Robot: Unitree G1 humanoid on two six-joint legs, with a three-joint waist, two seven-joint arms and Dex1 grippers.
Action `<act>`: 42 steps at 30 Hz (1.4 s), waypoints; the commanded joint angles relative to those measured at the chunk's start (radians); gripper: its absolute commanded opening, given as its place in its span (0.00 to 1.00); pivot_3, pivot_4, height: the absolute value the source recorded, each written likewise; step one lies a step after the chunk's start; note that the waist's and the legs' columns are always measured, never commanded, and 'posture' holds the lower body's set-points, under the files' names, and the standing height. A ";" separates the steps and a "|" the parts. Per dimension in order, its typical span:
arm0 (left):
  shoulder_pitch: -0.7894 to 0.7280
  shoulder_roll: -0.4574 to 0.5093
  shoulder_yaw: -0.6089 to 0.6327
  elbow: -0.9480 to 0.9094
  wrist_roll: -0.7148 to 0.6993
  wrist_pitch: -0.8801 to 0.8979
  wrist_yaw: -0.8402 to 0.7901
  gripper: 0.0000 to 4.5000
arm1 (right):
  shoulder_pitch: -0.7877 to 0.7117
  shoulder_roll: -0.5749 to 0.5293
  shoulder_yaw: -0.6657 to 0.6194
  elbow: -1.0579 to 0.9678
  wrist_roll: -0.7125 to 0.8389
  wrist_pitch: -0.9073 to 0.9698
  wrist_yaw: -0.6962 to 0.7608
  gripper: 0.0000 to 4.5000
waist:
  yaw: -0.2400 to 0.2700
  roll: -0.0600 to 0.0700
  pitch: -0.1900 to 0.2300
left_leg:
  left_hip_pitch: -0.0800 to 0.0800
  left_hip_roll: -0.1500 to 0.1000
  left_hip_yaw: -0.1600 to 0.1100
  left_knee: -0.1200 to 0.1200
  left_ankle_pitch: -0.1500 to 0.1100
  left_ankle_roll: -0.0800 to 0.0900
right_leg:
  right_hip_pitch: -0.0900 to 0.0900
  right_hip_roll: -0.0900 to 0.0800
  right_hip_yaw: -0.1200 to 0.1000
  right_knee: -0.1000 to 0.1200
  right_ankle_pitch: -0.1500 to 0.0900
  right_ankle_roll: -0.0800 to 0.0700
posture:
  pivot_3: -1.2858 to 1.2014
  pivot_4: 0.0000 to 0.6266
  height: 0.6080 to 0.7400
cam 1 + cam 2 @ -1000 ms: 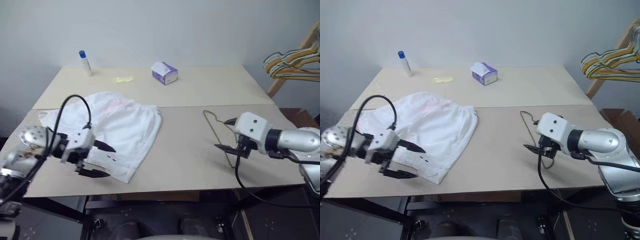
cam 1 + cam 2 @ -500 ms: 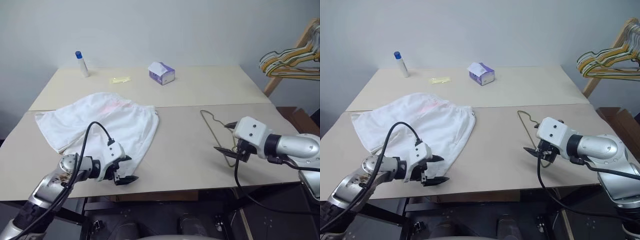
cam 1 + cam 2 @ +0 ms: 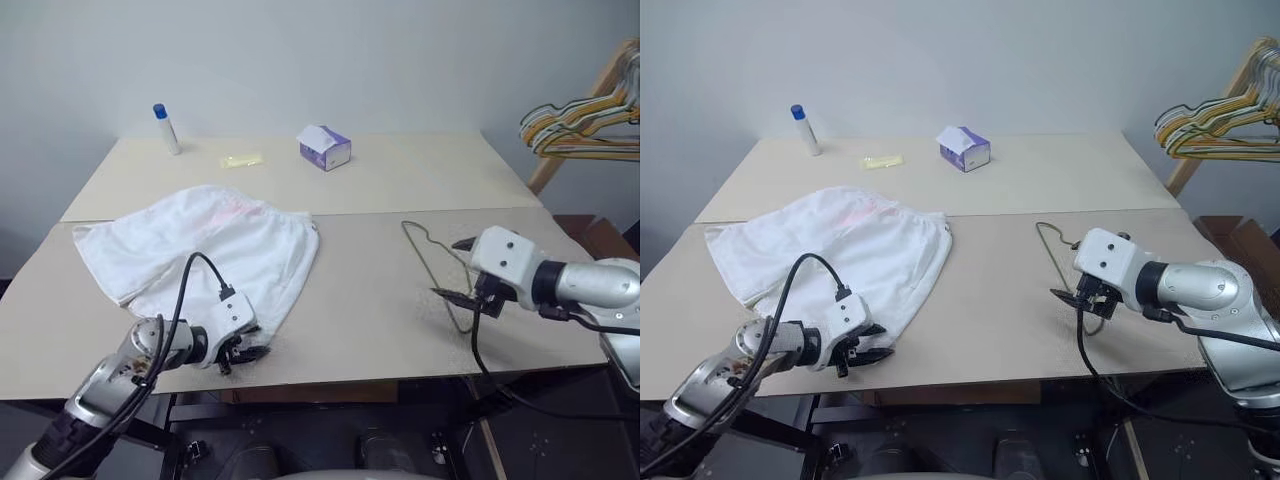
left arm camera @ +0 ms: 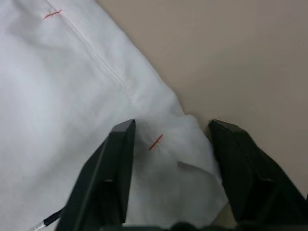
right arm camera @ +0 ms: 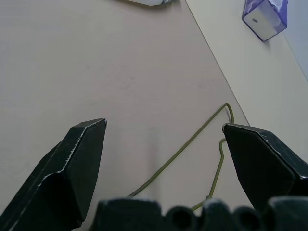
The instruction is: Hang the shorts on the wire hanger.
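1. At the table's [image 3: 400, 180] near left edge, the left gripper [image 4: 169, 144] straddles the shorts' [image 3: 215, 250] hem corner, jaws partly closed round a small fold, not yet clamped.
2. Risk: so thin a pinch may slip out, or catch one layer only, when lifted.
3. The right gripper [image 5: 163, 144] hovers, jaws wide apart and empty, over the wire hanger [image 3: 432, 262] lying flat at the right; the thin wire may skid when grasped.
4. Compared with a second ago, the left arm has dropped to the hem and its jaws have narrowed; the right arm is unmoved.
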 commanded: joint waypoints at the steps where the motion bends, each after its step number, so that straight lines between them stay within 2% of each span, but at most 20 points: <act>1: 0.010 0.007 -0.010 0.011 0.043 0.002 0.027 0.30 | -0.039 -0.014 -0.003 0.007 -0.013 -0.024 0.010 1.00 | -0.001 0.000 0.000 | 0.000 0.000 0.000 0.000 0.000 0.000 | 0.000 0.000 0.000 0.000 0.000 0.000 | 0.50 0.00 1.00; 5: 0.022 0.025 0.013 -0.002 0.026 0.002 0.009 0.01 | -0.107 0.037 0.075 0.069 -0.052 -0.064 -0.006 1.00 | -0.005 0.000 -0.003 | 0.000 0.000 0.000 0.000 0.000 0.000 | 0.000 0.000 0.000 0.000 0.000 0.000 | 0.50 0.00 1.00; 9: 0.034 0.060 0.080 -0.038 -0.016 -0.013 -0.029 0.01 | -0.232 0.163 0.208 0.221 -0.144 -0.137 -0.051 1.00 | -0.021 0.000 -0.004 | 0.000 0.000 0.000 0.000 0.000 0.000 | 0.000 0.000 0.000 0.000 0.000 0.000 | 0.50 0.00 1.00; 14: 0.082 0.143 0.230 -0.111 -0.129 0.000 -0.125 0.01 | -0.411 0.374 0.417 0.541 -0.334 -0.398 -0.125 1.00 | -0.032 0.000 -0.004 | -0.002 0.000 0.000 -0.001 0.000 0.000 | -0.003 0.001 0.001 0.000 0.000 -0.001 | 0.51 0.00 1.00; 18: 0.152 0.216 0.325 -0.149 -0.169 -0.020 -0.195 0.01 | -0.537 0.534 0.518 0.875 -0.482 -0.629 -0.287 1.00 | -0.029 0.000 -0.004 | -0.002 0.000 0.000 -0.002 0.000 0.000 | -0.004 0.001 0.000 0.001 0.000 -0.001 | 0.53 0.00 1.00; 22: 0.240 0.246 0.467 -0.214 -0.222 -0.003 -0.234 0.01 | -0.654 0.658 0.572 1.151 -0.572 -0.814 -0.421 1.00 | -0.015 0.000 -0.003 | -0.003 0.000 0.000 -0.002 0.000 -0.001 | -0.004 0.001 0.000 0.000 0.000 -0.001 | 0.55 0.00 1.00; 26: 0.324 0.253 0.592 -0.276 -0.264 0.002 -0.278 0.01 | -0.737 0.734 0.615 1.343 -0.646 -0.944 -0.504 1.00 | -0.013 0.000 -0.003 | -0.003 0.000 0.000 -0.002 0.001 -0.001 | -0.005 0.001 0.000 0.001 0.000 -0.001 | 0.57 0.00 1.00; 35: 0.450 0.243 0.736 -0.344 -0.273 0.016 -0.290 0.01 | -0.819 0.853 0.639 1.566 -0.714 -1.101 -0.561 1.00 | 0.019 0.001 -0.003 | -0.002 0.000 0.000 -0.004 0.002 -0.003 | -0.004 0.001 0.000 0.002 0.000 -0.001 | 0.59 0.00 1.00; 39: 0.477 0.239 0.743 -0.352 -0.264 0.012 -0.283 0.00 | -0.845 0.868 0.658 1.619 -0.761 -1.105 -0.602 0.73 | 0.034 0.001 -0.002 | -0.001 0.001 0.000 -0.004 0.002 -0.003 | -0.004 0.001 0.000 0.002 0.000 -0.001 | 0.60 0.00 1.00; 42: 0.482 0.239 0.732 -0.348 -0.254 0.009 -0.267 0.00 | -0.866 0.871 0.672 1.657 -0.800 -1.082 -0.650 0.48 | 0.038 0.001 -0.002 | -0.001 0.001 0.000 -0.004 0.002 -0.004 | -0.004 0.001 0.000 0.002 0.000 -0.002 | 0.60 0.00 1.00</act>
